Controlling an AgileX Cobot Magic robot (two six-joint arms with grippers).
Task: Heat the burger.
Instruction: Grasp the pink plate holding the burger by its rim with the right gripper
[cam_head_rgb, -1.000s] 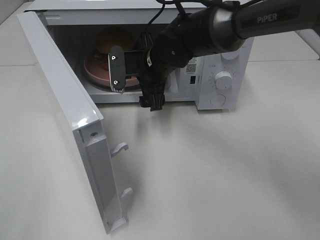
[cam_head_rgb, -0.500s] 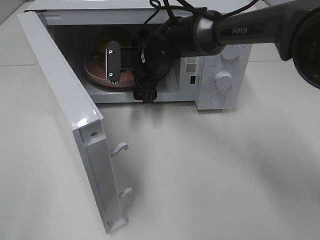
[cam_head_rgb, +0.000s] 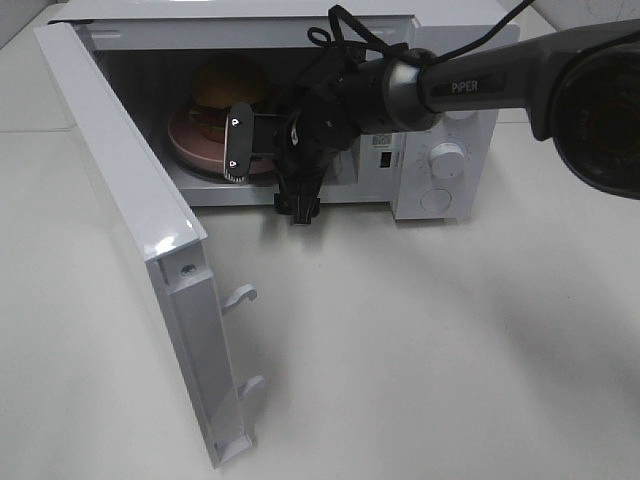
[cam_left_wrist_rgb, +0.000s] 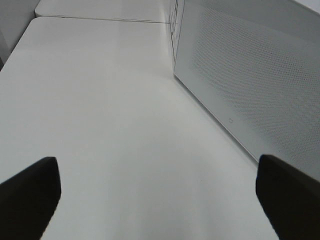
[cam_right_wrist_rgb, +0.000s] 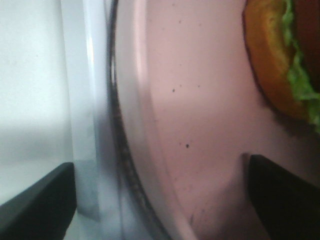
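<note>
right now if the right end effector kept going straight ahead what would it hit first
Most likely the pink plate, spanning its open jaws at the microwave mouth; the burger sits farther along. Depth is hard to judge.

High overview; two close wrist views

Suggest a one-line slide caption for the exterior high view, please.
Burger on a pink plate inside the open microwave, right end effector at the plate's rim.

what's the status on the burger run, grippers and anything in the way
Right gripper open at the microwave mouth, holding nothing. Left gripper open, off beside the microwave. Burger on pink plate inside. Door wide open; nothing blocking.
</note>
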